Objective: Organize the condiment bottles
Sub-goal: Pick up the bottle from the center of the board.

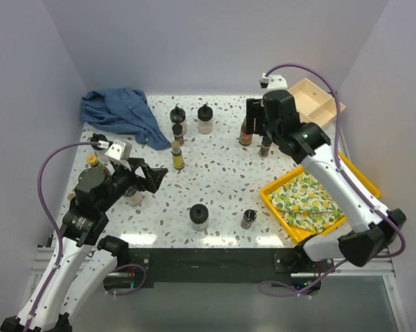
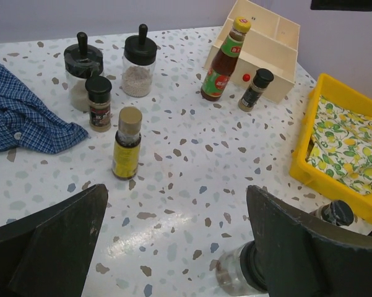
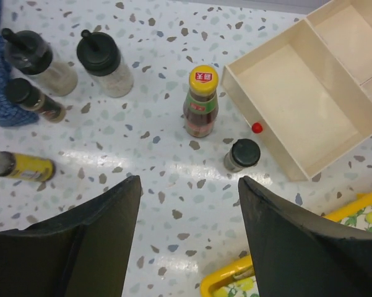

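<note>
Okay, so the left gripper (image 2: 176,199) is spread as wide as it goes and has hold of nothing. Between its fingers (image 2: 56,241) there's only bare speckled table (image 2: 192,154). That arm comes up from the lower left of the top view with the elbow bent, and the hand sits well above the table and points toward the middle of the frame. At the lower right of its wrist view, a clear jar (image 2: 234,275) is tucked against the right-hand finger and partly hidden. A small dark shaker (image 2: 338,213) is just past it. Further up the frame stands a yellow-label bottle (image 2: 126,143), then a brown shaker (image 2: 99,103). Behind those is a black-lidded jar (image 2: 139,62) beside a second black-lidded jar (image 2: 82,71).

The right gripper (image 3: 189,185) is roughly half spread and also empty. Its arm stretches from the lower right of the top view to the upper middle, with the wrist tipped down over the table. Just above the fingers in its wrist view stand a yellow-capped sauce bottle (image 3: 201,102) and a dark-lidded shaker (image 3: 242,154), which is just beside the beige tray (image 3: 285,105). None of the bottles are in the tray.

Off to the edges are a yellow bin (image 1: 277,195) holding a lemon-print cloth (image 1: 308,200) at right, and a blue cloth (image 1: 121,114) at upper left.
</note>
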Motion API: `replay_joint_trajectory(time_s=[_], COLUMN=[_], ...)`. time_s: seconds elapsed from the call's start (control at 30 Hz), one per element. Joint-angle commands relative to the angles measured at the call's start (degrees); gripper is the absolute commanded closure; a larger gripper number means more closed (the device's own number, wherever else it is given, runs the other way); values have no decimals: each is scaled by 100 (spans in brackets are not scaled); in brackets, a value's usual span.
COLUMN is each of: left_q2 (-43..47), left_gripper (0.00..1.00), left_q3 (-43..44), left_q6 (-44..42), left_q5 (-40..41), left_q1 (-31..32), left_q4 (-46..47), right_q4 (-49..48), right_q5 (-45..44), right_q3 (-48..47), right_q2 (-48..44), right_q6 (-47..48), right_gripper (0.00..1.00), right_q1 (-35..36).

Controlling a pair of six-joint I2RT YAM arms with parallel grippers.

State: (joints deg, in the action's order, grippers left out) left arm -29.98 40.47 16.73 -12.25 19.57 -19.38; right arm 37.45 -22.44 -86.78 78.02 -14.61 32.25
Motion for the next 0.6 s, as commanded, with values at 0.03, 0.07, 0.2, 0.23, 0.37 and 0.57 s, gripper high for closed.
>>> replay_joint_trajectory(time_s=[0.03,0.07,0.2,0.23,0.37,0.57], left_q2=[598,668,590,546,484,519], left_gripper=[0,0,0,0,0,0], left_q3=[-417,-426,-435,-408,-408,-443], left_q6=[-161,-161,-162,-144,-109,-109], left_q5=[162,196,302,267,153,179], left_q1=[-15,-15,-15,-15,11,99], left_q4=[786,804,778,751,751,760], right_q4=[-432,-414,-344,-326,-379,-467], right_q5=[-175,-8,380,563,775,785], right_q3=[-778,-892,-1375,-1429,-1587,-1842], right_q2=[1046,1205,1856,1997,2541,3070], right_q6=[732,732,714,697,661,731], right_gripper=[33,33,33,33,34,36], right_q1=[-315,-464,-737,-790,-896,-887])
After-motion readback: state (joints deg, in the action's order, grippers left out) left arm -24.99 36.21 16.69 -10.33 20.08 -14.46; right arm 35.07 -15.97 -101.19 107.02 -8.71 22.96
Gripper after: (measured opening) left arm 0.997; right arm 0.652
